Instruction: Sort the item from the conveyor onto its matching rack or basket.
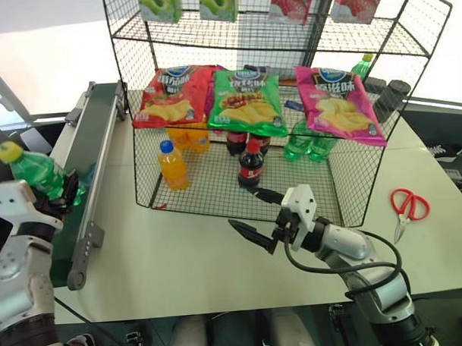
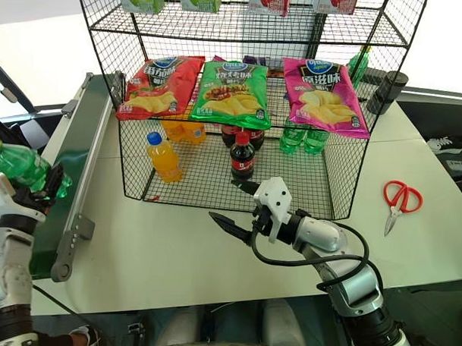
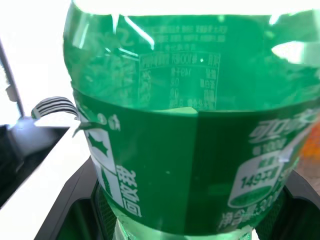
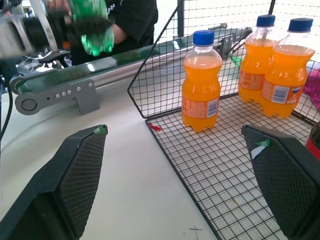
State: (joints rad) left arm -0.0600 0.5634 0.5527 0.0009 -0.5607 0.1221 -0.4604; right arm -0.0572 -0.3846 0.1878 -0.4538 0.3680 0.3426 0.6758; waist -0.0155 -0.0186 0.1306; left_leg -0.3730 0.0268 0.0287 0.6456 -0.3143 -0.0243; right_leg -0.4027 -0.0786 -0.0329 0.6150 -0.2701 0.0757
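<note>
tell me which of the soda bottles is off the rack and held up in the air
The green soda bottle with the yellow cap, clamped in the left gripper above the conveyor; the orange and cola bottles stand on the rack tray.

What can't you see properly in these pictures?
- Left gripper: its black fingers are blurred in front of the clear-green plastic soda bottle with a yellow cap it grips, in the head views.
- Green bottles at the back of the black wire-mesh rack: covered by the pink crisp bag.
- Bottle label print: cut off by the left wrist view's edge.
- Person in black: cut off at the right wrist view's edge.
</note>
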